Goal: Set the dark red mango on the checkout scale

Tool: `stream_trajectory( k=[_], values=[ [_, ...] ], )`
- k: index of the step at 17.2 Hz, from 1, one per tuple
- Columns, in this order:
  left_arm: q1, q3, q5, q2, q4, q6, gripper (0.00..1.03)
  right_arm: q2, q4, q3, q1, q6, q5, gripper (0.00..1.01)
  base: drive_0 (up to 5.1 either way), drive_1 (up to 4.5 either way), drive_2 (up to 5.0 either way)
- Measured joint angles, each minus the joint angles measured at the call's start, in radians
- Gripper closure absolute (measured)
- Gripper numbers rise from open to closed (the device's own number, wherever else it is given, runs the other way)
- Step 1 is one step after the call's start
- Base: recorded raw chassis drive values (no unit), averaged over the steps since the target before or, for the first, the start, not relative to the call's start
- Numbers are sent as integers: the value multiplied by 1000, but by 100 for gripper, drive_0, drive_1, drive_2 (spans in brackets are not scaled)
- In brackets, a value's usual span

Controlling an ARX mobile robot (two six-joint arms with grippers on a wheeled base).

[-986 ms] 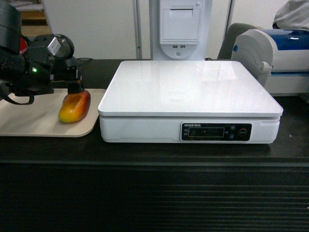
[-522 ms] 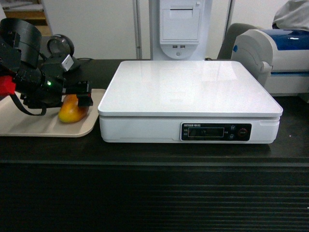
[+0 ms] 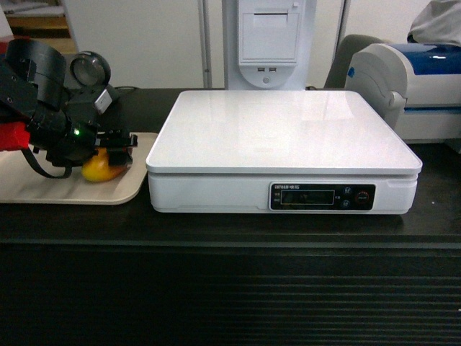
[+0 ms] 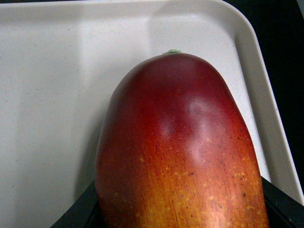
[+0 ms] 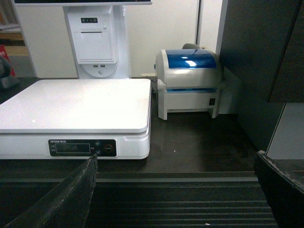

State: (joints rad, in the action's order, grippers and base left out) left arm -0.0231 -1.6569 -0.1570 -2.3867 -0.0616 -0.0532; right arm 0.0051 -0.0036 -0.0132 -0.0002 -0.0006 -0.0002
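The mango (image 3: 97, 171), dark red blending to yellow-orange, lies on a beige tray (image 3: 43, 189) left of the white scale (image 3: 284, 133) on the black checkout counter (image 3: 230, 288). My left gripper (image 3: 115, 148) is down over the mango and hides most of it in the head view. In the left wrist view the mango (image 4: 175, 142) fills the space between the partly closed black fingers (image 4: 83, 211), and the gripper is closing on it. My right gripper (image 5: 175, 190) is open and empty in front of the counter's ribbed face, right of the scale (image 5: 76, 102). It is outside the head view.
A white-and-blue printer (image 3: 425, 79) stands right of the scale at the back. A white kiosk post (image 3: 268, 36) rises behind the scale. The tray's raised rim (image 4: 266, 118) runs right of the mango, and a dark panel (image 5: 256, 61) stands at the far right.
My left arm has come down and slightly right over the mango, so its fingers now straddle the fruit and cover most of it. The mango stays on the tray.
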Motion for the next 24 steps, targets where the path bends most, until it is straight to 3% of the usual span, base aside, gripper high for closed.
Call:
stream_trajectory(
  k=[4,5,6,11,14,18,24],
  values=[
    [12,124,2,98,60,1,42,0,0,0,0,0,0,3,0,0,0],
    [22,159,-14,146,92,17,42,0,0,0,0,0,0,3,0,0,0],
    [39,160,-37,187,120,27,42,0,0,0,0,0,0,3,0,0,0],
    [109,147,-38,298,146,56,42,0,0,0,0,0,0,3,0,0,0],
    [217,62,-27,320,130,126,42,0,0,0,0,0,0,3,0,0,0],
    [340,-134,26,201,20,206,42,0,0,0,0,0,0,3,0,0,0],
    [521,-404,118,5,-158,277,42,0,0,0,0,0,0,3,0,0,0]
  ],
)
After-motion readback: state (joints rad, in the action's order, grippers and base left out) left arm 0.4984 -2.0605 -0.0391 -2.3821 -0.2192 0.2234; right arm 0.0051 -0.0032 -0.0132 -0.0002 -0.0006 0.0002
